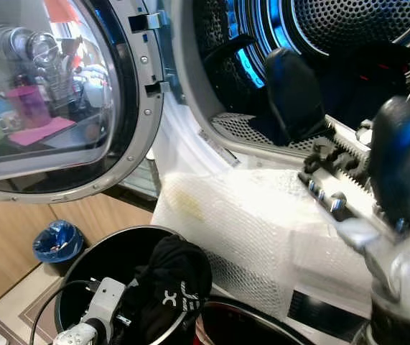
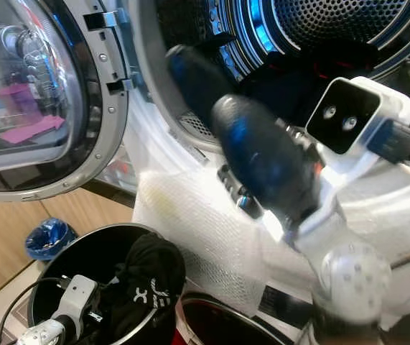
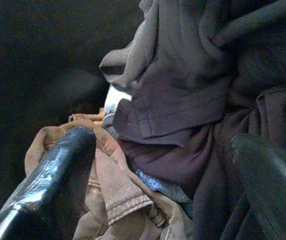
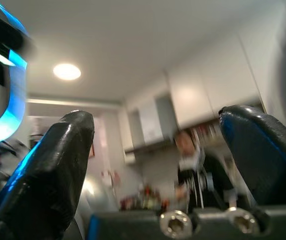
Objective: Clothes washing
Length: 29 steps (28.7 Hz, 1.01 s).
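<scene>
Loading step | right gripper [image 1: 341, 115] at drum [image 1: 348, 29] mouth, fingers wide apart, empty | left gripper [image 3: 163, 165] spread over clothes [image 3: 183, 100] in black bin [image 1: 111, 259], nothing held | advice: close deep on 1 garment, lift clear of rim.

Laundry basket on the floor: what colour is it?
Black; the laundry basket shows best in the left eye view.
</scene>
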### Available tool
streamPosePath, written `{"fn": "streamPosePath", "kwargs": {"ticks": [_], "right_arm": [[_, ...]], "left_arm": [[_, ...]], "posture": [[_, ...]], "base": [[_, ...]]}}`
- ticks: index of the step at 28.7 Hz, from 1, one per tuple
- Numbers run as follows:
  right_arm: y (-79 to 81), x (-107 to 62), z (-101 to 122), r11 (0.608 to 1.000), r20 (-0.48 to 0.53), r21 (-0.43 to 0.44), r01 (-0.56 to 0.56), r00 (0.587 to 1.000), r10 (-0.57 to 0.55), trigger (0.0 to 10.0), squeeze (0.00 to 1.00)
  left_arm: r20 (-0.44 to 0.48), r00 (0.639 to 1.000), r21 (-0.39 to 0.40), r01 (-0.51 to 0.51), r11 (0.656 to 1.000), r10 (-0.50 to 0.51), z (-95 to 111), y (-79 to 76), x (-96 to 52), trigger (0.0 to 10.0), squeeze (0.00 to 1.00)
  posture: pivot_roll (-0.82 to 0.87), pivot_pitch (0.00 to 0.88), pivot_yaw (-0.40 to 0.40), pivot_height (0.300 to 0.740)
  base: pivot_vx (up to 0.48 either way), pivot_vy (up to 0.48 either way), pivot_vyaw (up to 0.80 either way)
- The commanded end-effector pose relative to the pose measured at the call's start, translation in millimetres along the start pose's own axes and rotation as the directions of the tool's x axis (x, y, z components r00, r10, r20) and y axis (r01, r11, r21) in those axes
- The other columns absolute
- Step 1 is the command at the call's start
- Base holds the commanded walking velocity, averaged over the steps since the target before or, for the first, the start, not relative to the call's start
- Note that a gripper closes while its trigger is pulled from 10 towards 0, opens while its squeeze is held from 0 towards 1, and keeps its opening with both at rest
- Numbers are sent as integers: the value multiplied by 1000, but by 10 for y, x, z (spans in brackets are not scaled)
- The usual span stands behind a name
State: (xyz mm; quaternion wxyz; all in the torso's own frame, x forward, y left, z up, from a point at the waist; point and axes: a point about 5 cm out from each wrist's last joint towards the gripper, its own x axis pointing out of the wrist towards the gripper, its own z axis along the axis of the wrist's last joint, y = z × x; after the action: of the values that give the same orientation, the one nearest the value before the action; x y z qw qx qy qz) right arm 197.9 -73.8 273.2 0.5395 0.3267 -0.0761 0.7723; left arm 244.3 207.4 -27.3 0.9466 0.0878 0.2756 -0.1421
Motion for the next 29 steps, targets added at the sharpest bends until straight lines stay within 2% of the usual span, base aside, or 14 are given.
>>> {"fn": "streamPosePath", "kwargs": {"ticks": [1, 3, 8, 10, 11, 13, 15, 16, 20, 23, 24, 25, 28, 29], "right_arm": [[13, 38, -45, 1000, -72, -17, 10, 997, -12, 10000, 0], [-243, -198, -329, 968, -120, 40, 248, 963, -242, 10000, 0], [-543, -525, -561, 868, -72, 110, 485, 875, -480, 10000, 0], [-582, -632, -631, 837, -83, 103, 537, 844, -531, 10000, 0], [-625, -747, -688, 796, -84, 101, 597, 802, -591, 10000, 0], [-645, -832, -726, 769, -84, 103, 631, 776, -626, 10000, 0], [-626, -927, -768, 757, -87, 111, 644, 765, -638, 10000, 0], [-595, -1067, -847, 731, -111, 121, 671, 741, -662, 10000, 0], [-530, -1330, -1029, 680, -192, 106, 726, 685, -702, 10000, 0], [-460, -1654, -1255, 591, -316, 56, 805, 576, -754, 10000, 0], [-455, -1838, -1390, 520, -387, -8, 854, 477, -789, 10000, 0], [-455, -1838, -1390, 520, -387, -8, 854, 477, -789, 10000, 0], [-434, -2106, -1582, 415, -451, -39, 909, 354, -819, 10000, 0], [-434, -2106, -1582, 415, -451, -39, 909, 354, -819, 10000, 0]], "left_arm": [[-194, 977, -66, 80, 995, -92, -481, -349, -103, 10000, 0], [-191, 977, -61, 83, 995, -93, -468, -345, -97, 10000, 0], [-187, 979, -63, 75, 995, -86, -466, -334, -99, 10000, 0], [-188, 979, -66, 71, 995, -83, -475, -329, -106, 10000, 0], [-188, 979, -68, 70, 995, -81, -485, -326, -115, 10000, 0], [-188, 979, -70, 69, 995, -81, -492, -327, -120, 10000, 0], [-188, 979, -71, 67, 995, -79, -498, -327, -124, 10000, 0], [-187, 979, -74, 65, 995, -78, -505, -330, -129, 10000, 0], [-188, 979, -77, 64, 995, -78, -515, -331, -136, 10000, 0], [-188, 979, -77, 63, 995, -77, -524, -330, -143, 10000, 0], [-183, 980, -82, 58, 995, -72, -523, -321, -146, 10000, 0], [-183, 980, -82, 58, 995, -72, -523, -321, -146, 10000, 0], [-168, 984, -106, 39, 994, -56, -525, -298, -160, 10000, 0], [-168, 984, -106, 39, 994, -56, -525, -298, -160, 10000, 0]], "posture": [[-78, 24, -3, 740], [-69, 21, -4, 740], [-56, 23, -9, 740], [-54, 25, -11, 740], [-54, 27, -12, 740], [-52, 28, -13, 740], [-52, 28, -14, 740], [-51, 29, -16, 740], [-52, 29, -17, 740], [-51, 29, -18, 740], [-48, 23, -21, 740], [-48, 23, -21, 740], [-42, 14, -20, 740], [-42, 14, -20, 740]], "base": [[0, 0, 0], [0, 0, 0], [0, 0, 0], [0, 0, 0], [0, 0, 0], [0, 0, 0], [0, 0, 0], [0, 0, 0], [0, 0, 0], [0, 0, 0], [0, 0, 0], [0, 0, 0], [0, 0, 0], [0, 0, 0]]}}
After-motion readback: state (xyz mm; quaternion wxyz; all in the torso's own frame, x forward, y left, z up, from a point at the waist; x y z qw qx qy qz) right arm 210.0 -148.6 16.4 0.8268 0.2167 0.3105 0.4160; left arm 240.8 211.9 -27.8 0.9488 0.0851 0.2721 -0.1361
